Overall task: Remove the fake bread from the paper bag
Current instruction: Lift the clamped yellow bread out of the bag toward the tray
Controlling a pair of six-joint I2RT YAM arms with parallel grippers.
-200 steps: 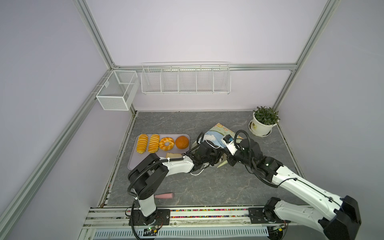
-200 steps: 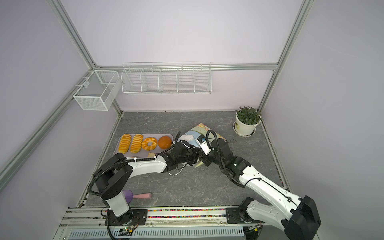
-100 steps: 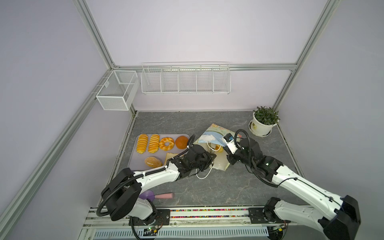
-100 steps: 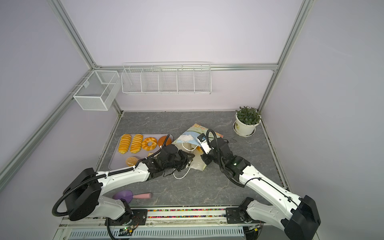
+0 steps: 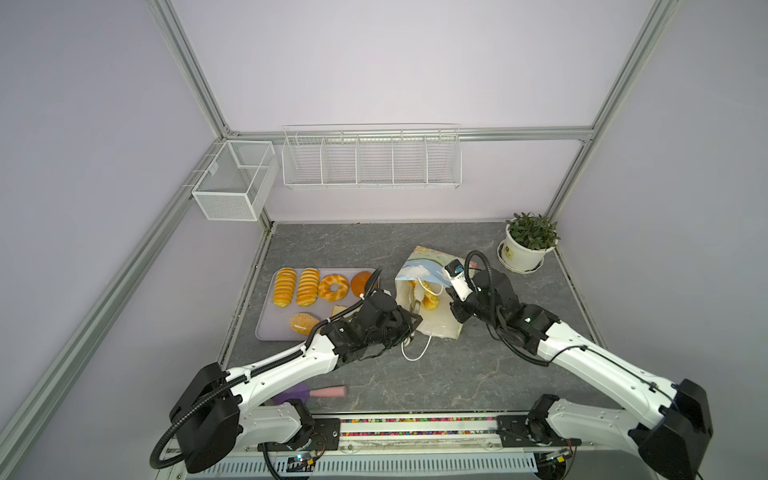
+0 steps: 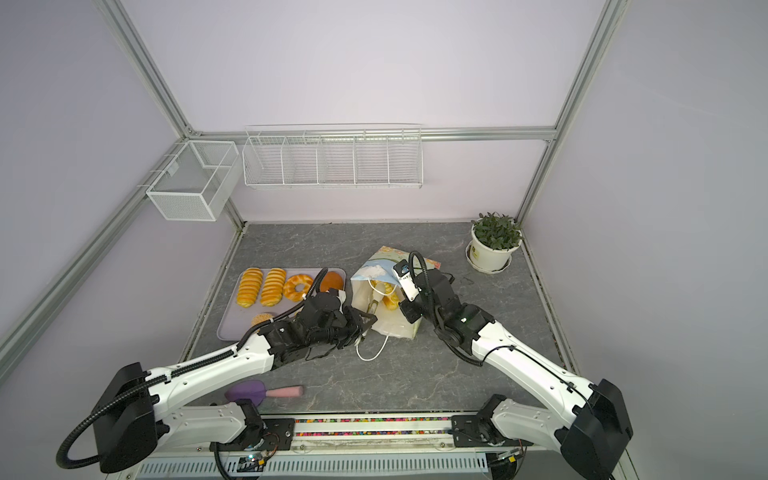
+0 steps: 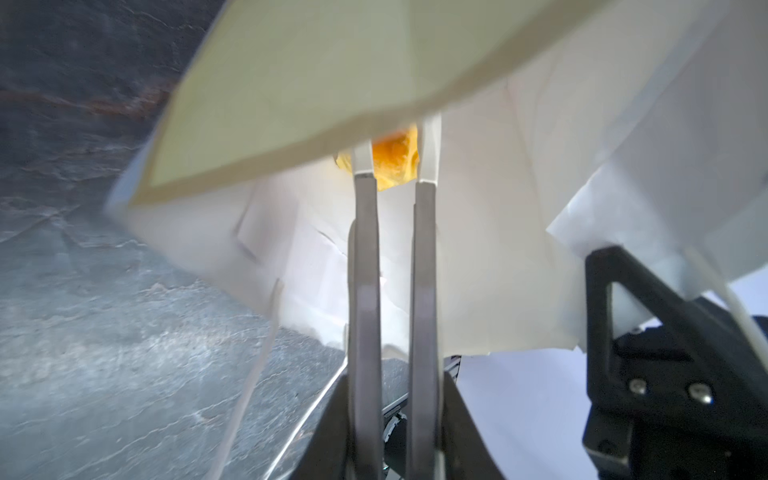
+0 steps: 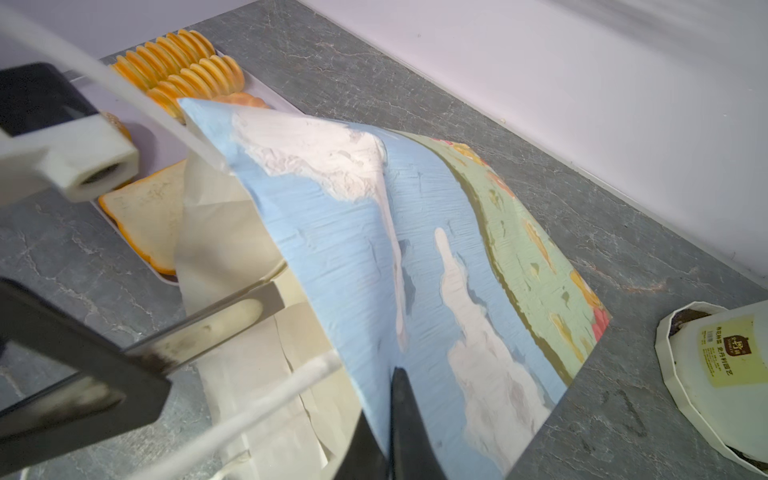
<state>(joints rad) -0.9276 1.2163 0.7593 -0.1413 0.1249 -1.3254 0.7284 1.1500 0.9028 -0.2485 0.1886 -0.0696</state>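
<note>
The paper bag (image 5: pixel 424 266) (image 6: pixel 376 270) (image 8: pixel 374 228) lies on its side, mouth towards the front left. My right gripper (image 5: pixel 455 307) (image 6: pixel 409 311) (image 8: pixel 390 415) is shut on its upper wall and holds the mouth up. Orange fake bread (image 5: pixel 429 302) (image 6: pixel 390 305) (image 7: pixel 392 162) lies inside. My left gripper (image 5: pixel 415 309) (image 6: pixel 371 311) (image 7: pixel 395 153) reaches into the mouth, jaws a narrow gap apart, tips at the bread; a grip does not show. Two ridged loaves (image 5: pixel 296 286), a ring (image 5: pixel 333 286), buns (image 5: pixel 302 323) and toast (image 8: pixel 145 212) lie on the tray (image 5: pixel 266 328).
A potted plant (image 5: pixel 528 245) stands at the back right. A purple scoop with a pink handle (image 5: pixel 316 392) lies near the front edge. The bag's loose cord handle (image 5: pixel 419 351) trails on the table. Wire baskets (image 5: pixel 370 158) hang on the back wall.
My left arm has drawn back a little. The bag's mouth now stands higher and wider. The right gripper has hardly moved.
</note>
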